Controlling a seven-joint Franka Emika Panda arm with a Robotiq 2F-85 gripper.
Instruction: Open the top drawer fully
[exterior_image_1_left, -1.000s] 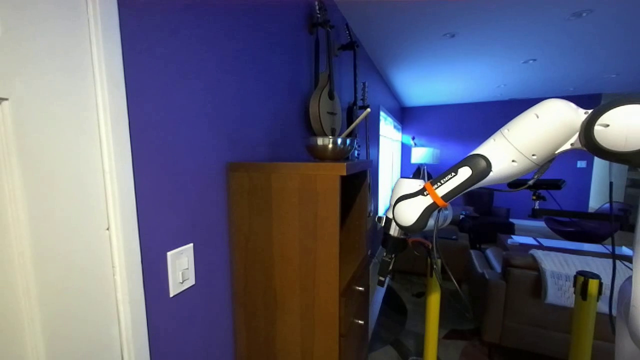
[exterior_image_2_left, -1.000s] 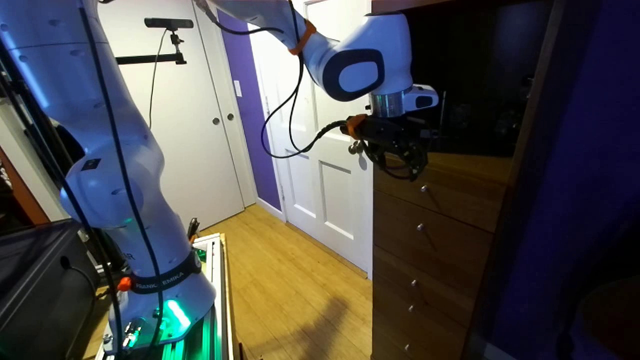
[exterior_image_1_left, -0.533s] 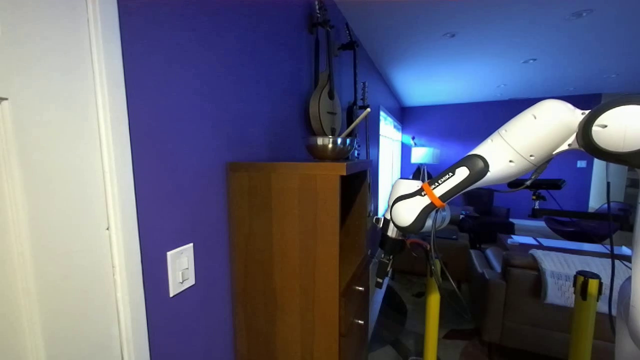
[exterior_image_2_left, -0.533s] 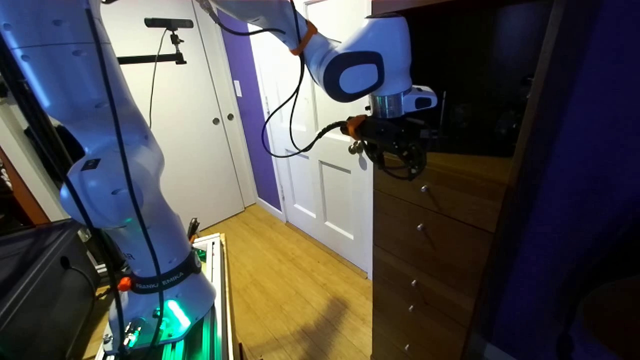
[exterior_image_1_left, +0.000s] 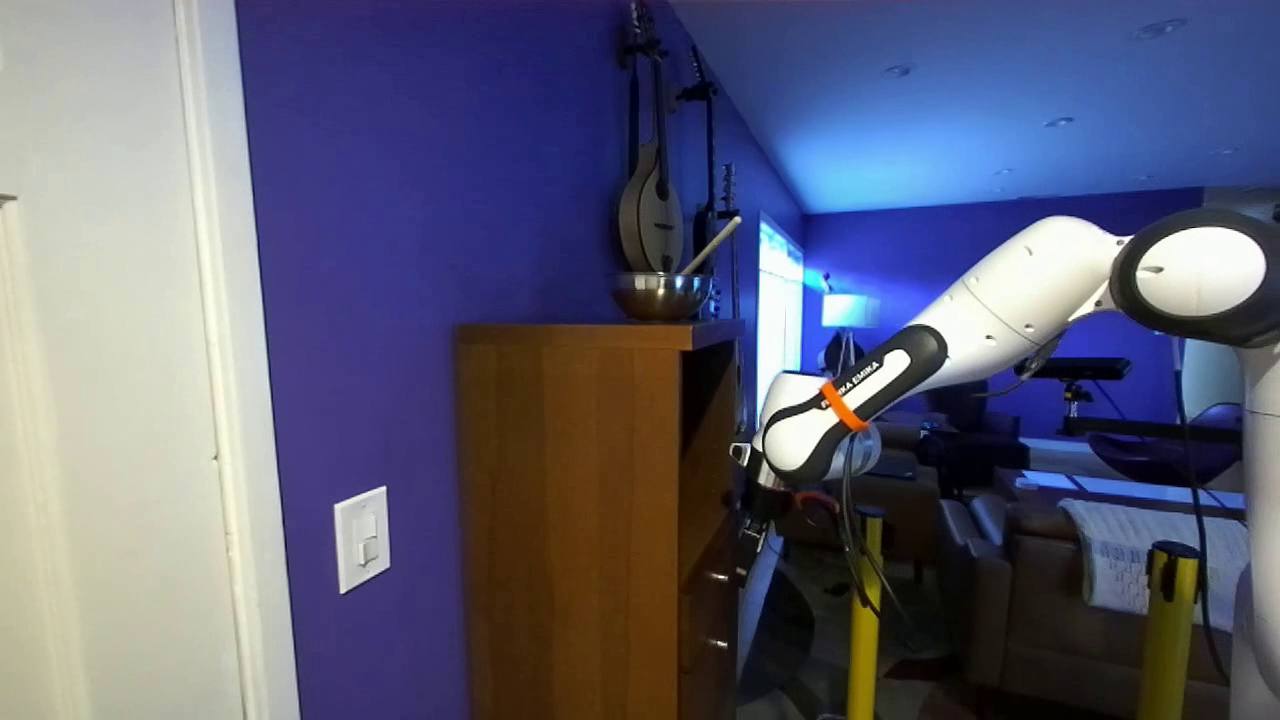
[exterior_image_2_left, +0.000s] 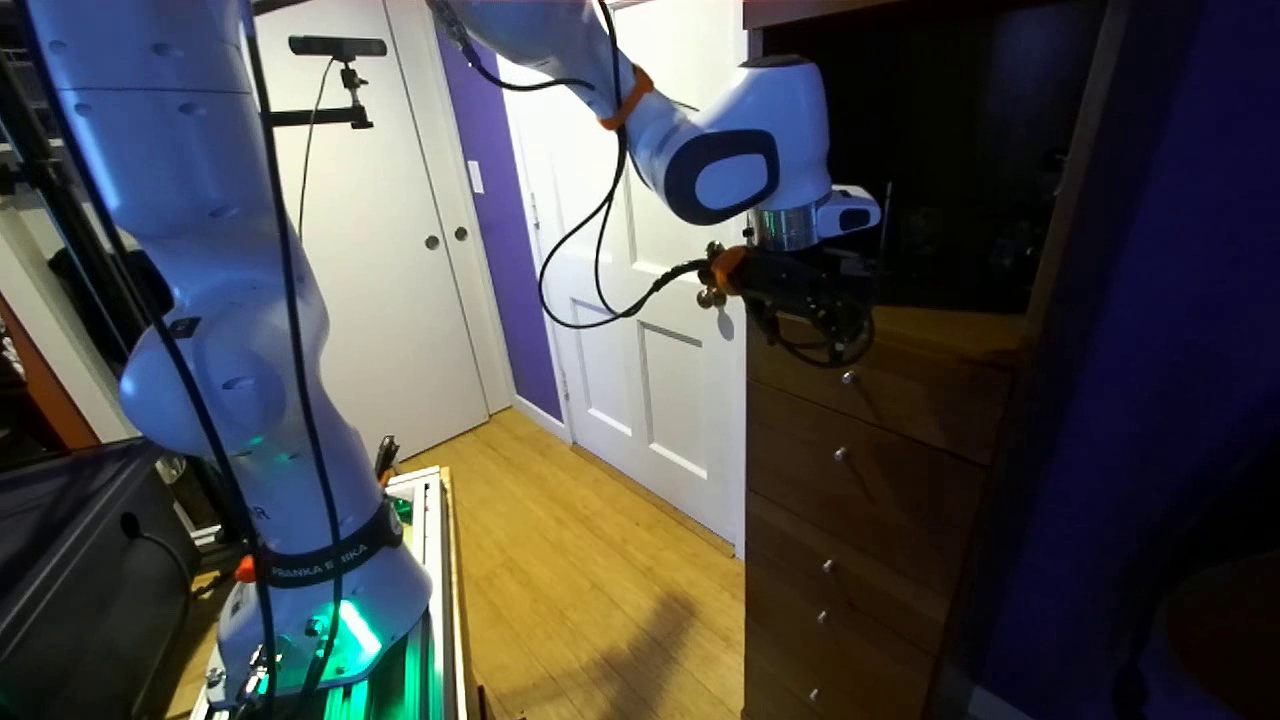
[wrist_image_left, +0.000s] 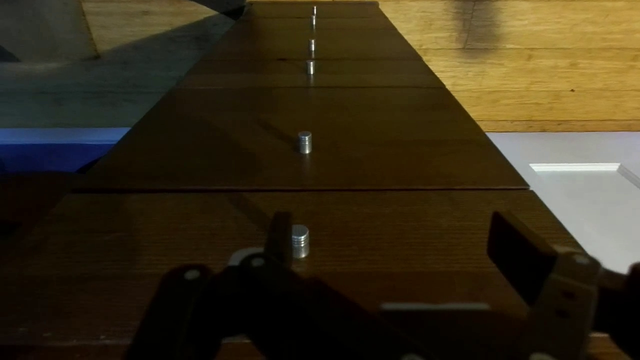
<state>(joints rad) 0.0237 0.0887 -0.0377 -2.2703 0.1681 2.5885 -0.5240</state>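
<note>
End effector (wrist_image_left: 391, 242), mine, fingers (wrist_image_left: 280, 235) wide apart: top drawer (wrist_image_left: 370, 225) looks shut below the front edge of the shelf (exterior_image_2_left: 950, 322), its metal knob (wrist_image_left: 300, 242) off-centre beside one finger, so I judge one-sided contact could make my grip slip.

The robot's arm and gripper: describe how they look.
The arm is white and rounded, with black panels, an orange band partly covering white FRANKA EMIKA lettering, black cables and a silvery collar. The gripper is mostly black, with two fingers ending in flat dark pads.
</note>
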